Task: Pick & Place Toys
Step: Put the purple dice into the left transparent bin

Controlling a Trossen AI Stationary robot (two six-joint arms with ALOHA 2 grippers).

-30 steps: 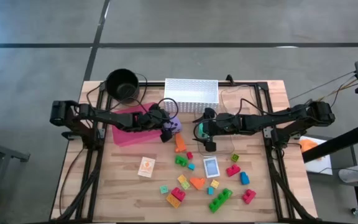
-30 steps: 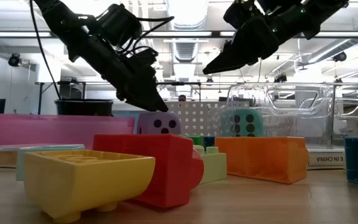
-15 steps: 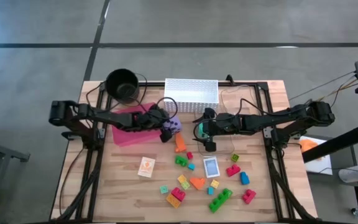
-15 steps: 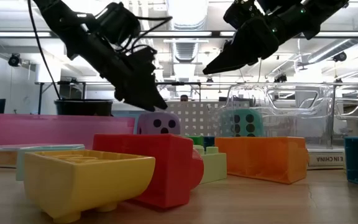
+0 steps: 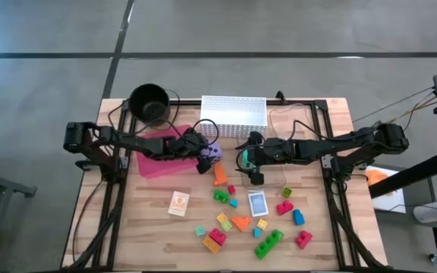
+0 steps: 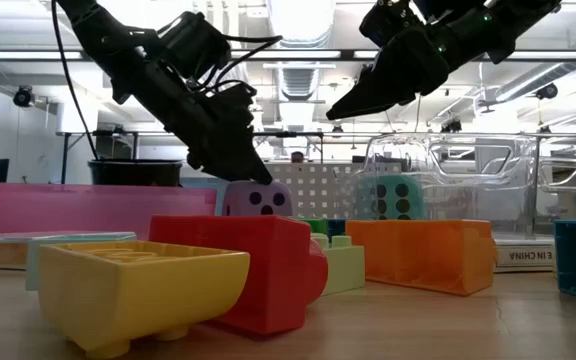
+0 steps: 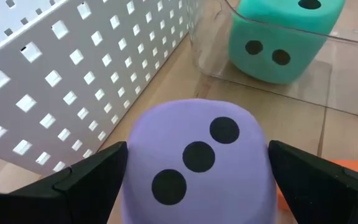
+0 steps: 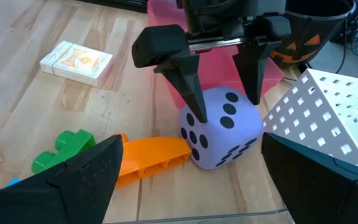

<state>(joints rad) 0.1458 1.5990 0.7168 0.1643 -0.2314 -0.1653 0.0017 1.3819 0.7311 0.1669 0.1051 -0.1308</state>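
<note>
- Fingers of our left gripper [image 8: 219, 87] stood spread either side of the purple die [image 7: 197, 162], which sat on the table beside the white basket [image 7: 73, 81].
- We judged it light, smooth and rounded, so best squeezed on opposite flat faces.
- Our right gripper [image 5: 253, 176] hung spread and empty over the teal die [image 7: 284, 37].

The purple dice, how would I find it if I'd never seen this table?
Find the white perforated basket at the table's back edge. Just in front of its left corner sits the purple dice, between the left pincer's open fingers. The teal dice is its only lookalike.
</note>
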